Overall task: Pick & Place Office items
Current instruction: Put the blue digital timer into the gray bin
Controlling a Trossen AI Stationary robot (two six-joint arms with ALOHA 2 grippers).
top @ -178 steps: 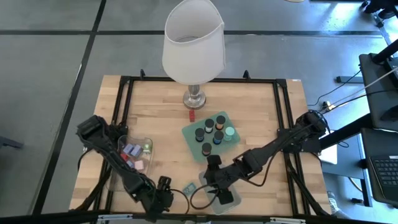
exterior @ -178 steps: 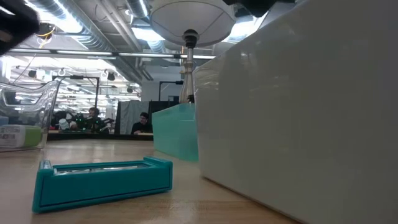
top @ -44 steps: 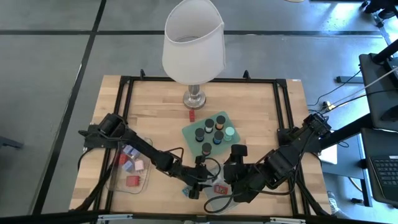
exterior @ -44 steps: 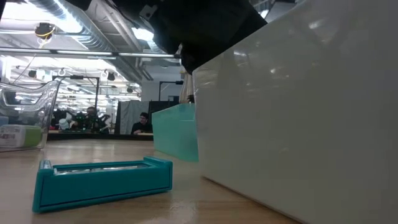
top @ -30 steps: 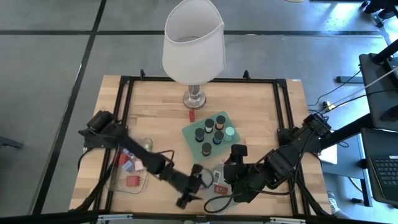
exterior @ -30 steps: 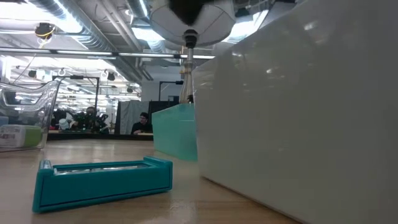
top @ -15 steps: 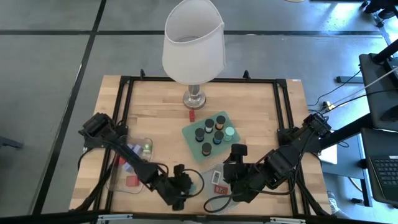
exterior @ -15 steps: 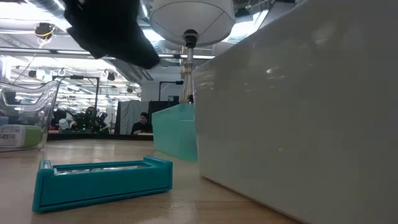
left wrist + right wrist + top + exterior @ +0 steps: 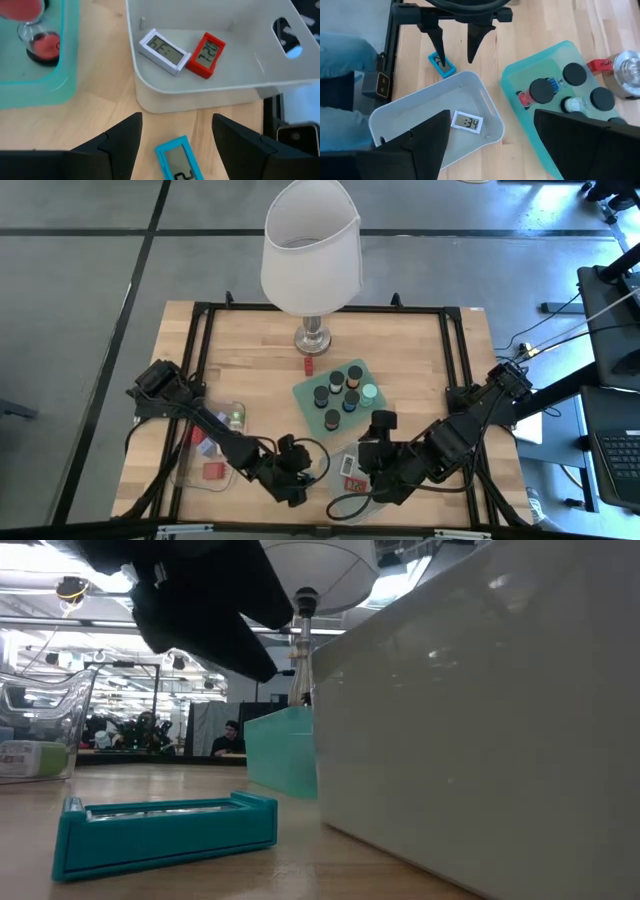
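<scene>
The left gripper (image 9: 174,131) is hanging open and empty just above a little teal clock (image 9: 178,164) that is lying on the wooden table (image 9: 400,360), right beside the white tray (image 9: 260,75). It is lining up over that clock, so picking it up looks like the next job.

Some tidying is already done. A white clock (image 9: 164,48) and a red clock (image 9: 206,51) are lying side by side in the white tray. The mint tray (image 9: 305,395) is holding several small sand timers (image 9: 337,382) with black tops, except for one mint top. The clear bin (image 9: 185,465) on the left is holding small blocks (image 9: 213,470).

Some things are still out. The teal clock is on the bare table, and a small red block (image 9: 309,364) is sitting near the lamp (image 9: 310,240).

The right gripper (image 9: 489,135) is waiting open and empty above the white tray.
</scene>
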